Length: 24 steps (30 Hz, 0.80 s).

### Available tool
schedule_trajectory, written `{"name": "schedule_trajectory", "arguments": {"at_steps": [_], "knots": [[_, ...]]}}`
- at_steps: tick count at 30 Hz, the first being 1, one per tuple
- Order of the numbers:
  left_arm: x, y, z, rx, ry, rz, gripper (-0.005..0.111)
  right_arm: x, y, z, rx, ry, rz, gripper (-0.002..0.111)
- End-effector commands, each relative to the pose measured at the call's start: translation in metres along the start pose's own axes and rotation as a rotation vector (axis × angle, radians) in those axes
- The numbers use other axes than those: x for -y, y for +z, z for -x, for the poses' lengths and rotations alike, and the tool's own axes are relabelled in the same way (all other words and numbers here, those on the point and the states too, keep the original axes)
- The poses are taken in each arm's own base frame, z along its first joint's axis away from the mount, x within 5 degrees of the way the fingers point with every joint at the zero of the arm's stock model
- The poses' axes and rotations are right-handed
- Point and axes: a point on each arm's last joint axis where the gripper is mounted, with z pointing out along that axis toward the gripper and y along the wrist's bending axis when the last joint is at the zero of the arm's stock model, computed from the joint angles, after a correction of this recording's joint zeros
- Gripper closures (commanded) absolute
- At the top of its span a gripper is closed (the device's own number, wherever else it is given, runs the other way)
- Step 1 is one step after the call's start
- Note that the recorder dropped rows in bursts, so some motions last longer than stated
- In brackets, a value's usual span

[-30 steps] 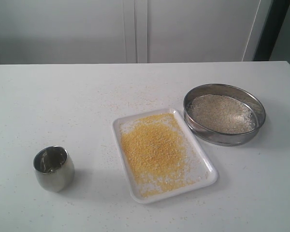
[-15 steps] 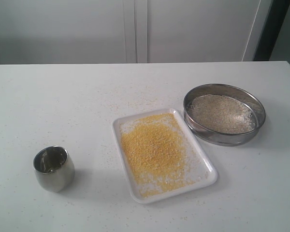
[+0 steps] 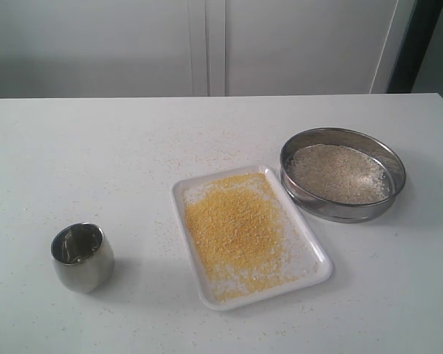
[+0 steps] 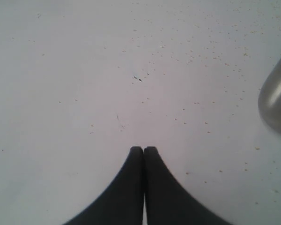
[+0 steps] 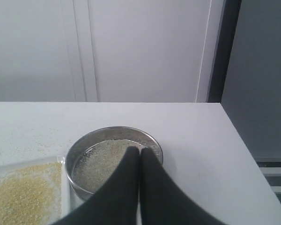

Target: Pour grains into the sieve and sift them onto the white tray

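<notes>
A steel cup (image 3: 82,257) is seen upright at the left of the table (image 3: 96,147). In the middle, the tray (image 3: 315,259) is spread with fine yellow grains (image 3: 235,228). Just beside its far right corner the sieve (image 3: 332,209) is set, its mesh covered by pale grains (image 3: 338,173). Nothing is found shifted since a second ago. The left gripper (image 4: 143,149) is pressed shut, empty, near the cup. The right gripper (image 5: 140,151) is likewise closed on nothing, with the sieve seen beyond its tips.

Cup (image 4: 277,98), white tray (image 5: 33,162) partly off-frame
</notes>
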Motion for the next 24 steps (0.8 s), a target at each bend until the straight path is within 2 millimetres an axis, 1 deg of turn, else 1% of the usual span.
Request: {"name": "schedule_trajectory", "arguments": {"at_steps": [1, 6, 9, 13, 17, 24], "knots": [[0.001, 0.001, -0.004, -0.022, -0.007, -0.009, 0.107, 0.000, -0.006, 0.000, 0.034, 0.033, 0.002, 0.108], [0.001, 0.001, -0.004, -0.022, -0.007, -0.009, 0.107, 0.000, -0.011, 0.000, 0.062, 0.032, 0.004, 0.108], [0.001, 0.001, -0.004, -0.022, -0.007, -0.009, 0.107, 0.000, -0.012, -0.004, 0.061, 0.029, 0.002, 0.108], [0.001, 0.001, -0.004, -0.022, -0.007, -0.009, 0.107, 0.002, -0.010, -0.018, 0.039, 0.012, -0.008, 0.108], [0.001, 0.001, -0.004, -0.022, -0.007, -0.009, 0.107, 0.007, -0.008, -0.031, 0.019, -0.091, -0.063, 0.108], [0.001, 0.001, -0.004, -0.022, -0.007, -0.009, 0.107, 0.009, -0.006, -0.054, -0.001, -0.101, -0.068, 0.108]]}}
